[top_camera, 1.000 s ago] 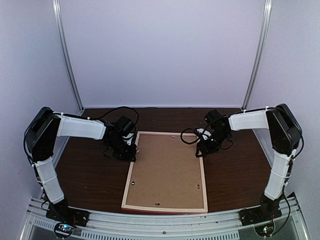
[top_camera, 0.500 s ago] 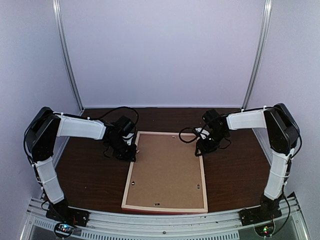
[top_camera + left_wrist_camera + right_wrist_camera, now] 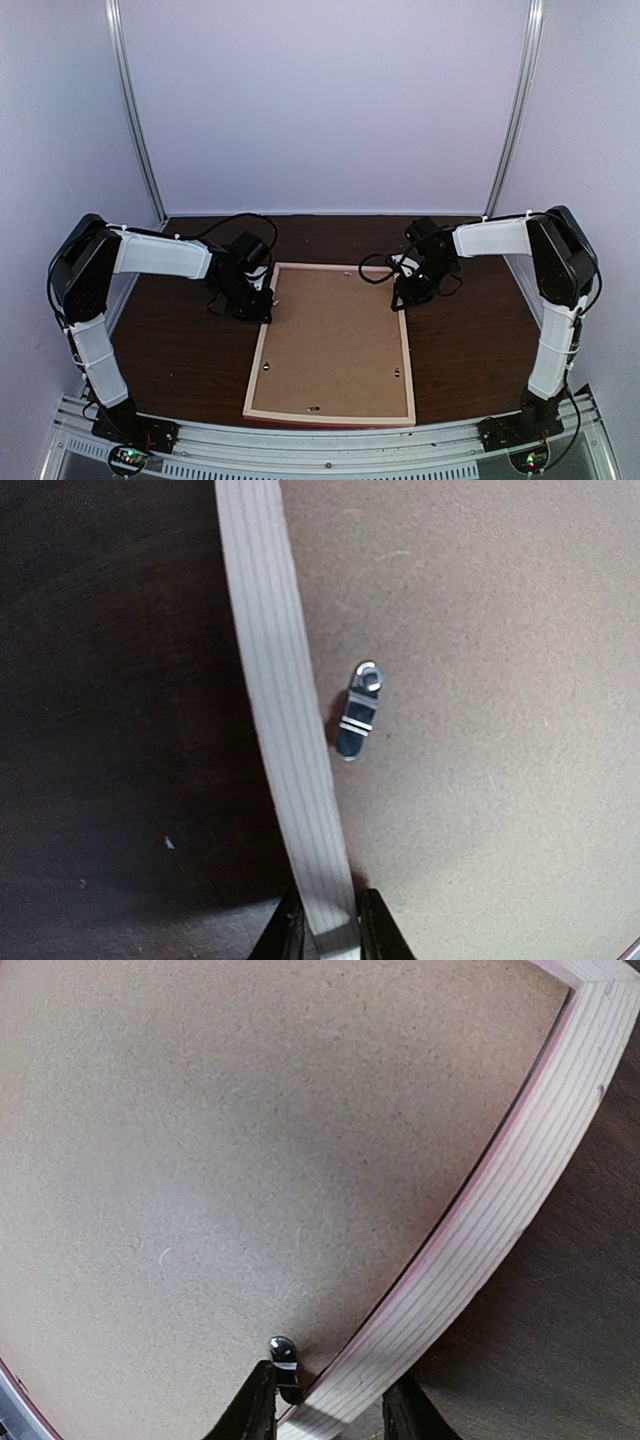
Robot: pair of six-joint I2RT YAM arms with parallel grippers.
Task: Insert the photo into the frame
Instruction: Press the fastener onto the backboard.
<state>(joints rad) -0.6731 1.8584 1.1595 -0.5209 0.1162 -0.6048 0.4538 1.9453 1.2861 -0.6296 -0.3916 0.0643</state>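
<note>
Clamping left rail of frame (image 3: 283,730) with left fingers (image 3: 288,938), beside metal clip (image 3: 357,712) on backing board (image 3: 500,730). Straddling right rail with right fingers (image 3: 255,1407) by second clip (image 3: 283,1352); can't tell if gripping.

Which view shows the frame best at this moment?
Top external: the whole frame lies back-up, brown backing board inside. Left wrist shows only a strip of its left rail, pinched by the left gripper; right wrist shows one far corner and the right rail that the right gripper straddles.
</note>
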